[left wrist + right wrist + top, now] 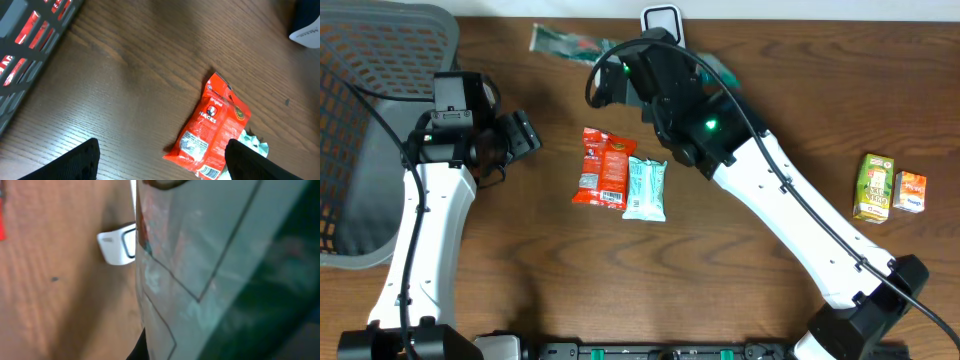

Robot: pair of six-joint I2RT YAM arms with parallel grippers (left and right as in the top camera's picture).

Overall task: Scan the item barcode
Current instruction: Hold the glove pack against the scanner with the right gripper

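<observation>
the right hand [618, 78] is clenched on a thin green packet [200, 270] held near the white scanner [116, 248], the left hand [518, 138] released above the worktop [540, 265], and the limp film could fold or tilt, turning its printed side away from the scanner.

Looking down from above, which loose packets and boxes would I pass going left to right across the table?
red snack packet → pale teal packet → green carton → small orange box. The green wrapper at the far edge is held in the right hand, so it is left out.
</observation>
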